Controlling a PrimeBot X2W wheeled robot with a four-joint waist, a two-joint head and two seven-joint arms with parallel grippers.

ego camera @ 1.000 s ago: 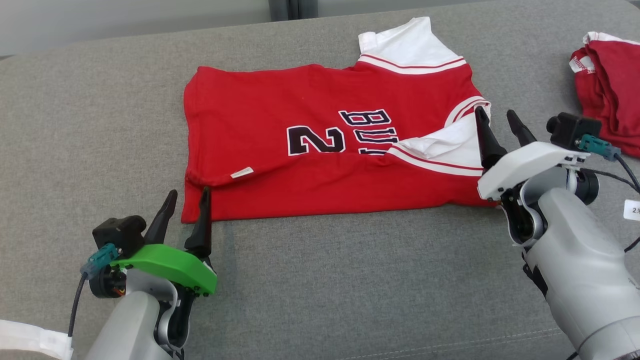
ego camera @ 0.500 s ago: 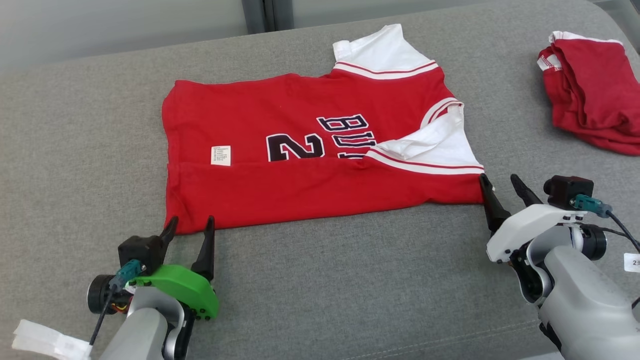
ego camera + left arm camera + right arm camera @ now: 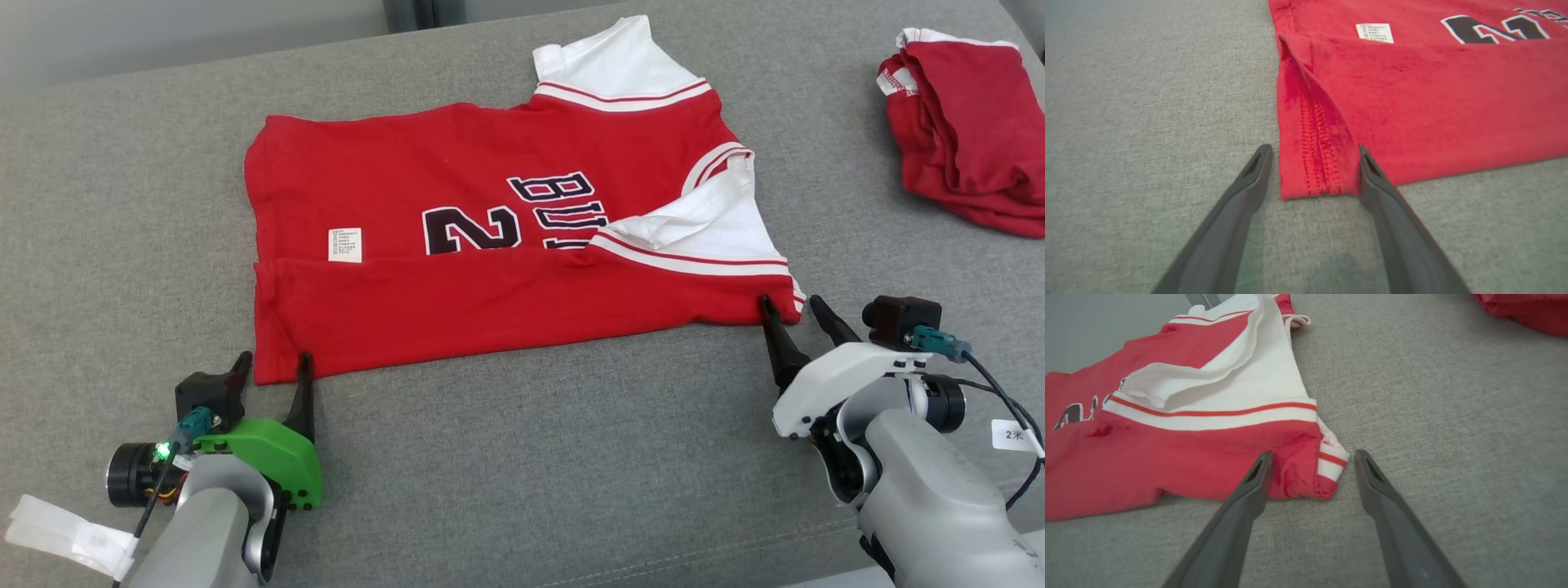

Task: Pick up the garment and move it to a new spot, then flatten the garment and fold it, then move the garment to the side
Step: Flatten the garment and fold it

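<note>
A grey fabric-covered surface, like a wide cushion, spread out in front of the robot. Nearest, the left gripper, on a green mount, sat low with its two dark fingers spread apart. It straddled the near left corner of the garment and held nothing. The right gripper, on a white mount, was likewise spread open and empty at the near right corner, beside the white striped sleeve trim.

The garment, a red jersey with white sleeves and dark lettering, lay flat across the middle of the surface. Its near long edge was already folded over, and that band hid part of the lettering. A small white care label showed just beyond the band.

This looked like the folding step, part way through. The next move would probably call for both grippers to close on their corners together, catch every layer, and carry the edge evenly.

Further off, at the far right, a second red garment sat bundled, well apart. A pale wall rose behind.
</note>
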